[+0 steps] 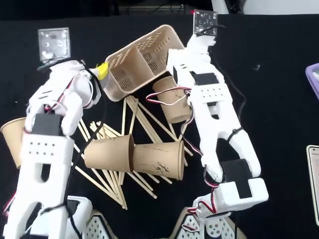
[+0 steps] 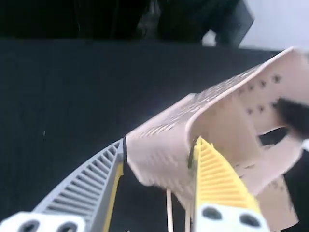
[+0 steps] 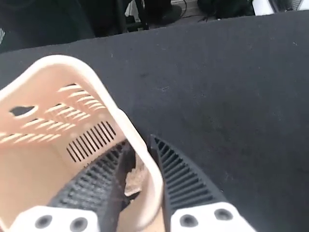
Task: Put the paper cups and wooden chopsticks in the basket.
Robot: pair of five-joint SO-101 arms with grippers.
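Risk, basket slip: the basket [image 1: 142, 55] is tilted with its opening turned toward the arms and is held only at one edge. If that hold loosens, I judge it would swing or drop onto the cups below.
Risk, spill: nothing is inside yet. At this tilt, anything loaded would likely slide back out.
Risk, scatter: lowering the basket blind could push the loose chopsticks [image 1: 139, 119] further apart.
Left gripper [image 2: 160, 142]: fairly wide apart and straddling a corner of the basket. The wall sits between the grey and yellow sides, but it is not yet clamped on it.
Right gripper [image 3: 141, 142]: nearly together and pinched over the thin rim of the basket, one side inside and one outside.
Basket position: spans between the two grippers, raised clear off the bench [image 1: 269, 99].
Paper cups [image 1: 159, 159]: lying on their sides below both grippers; one more is half hidden behind the left arm.
Chopsticks position: fanned across the bench under and around the cups, beneath the grippers.
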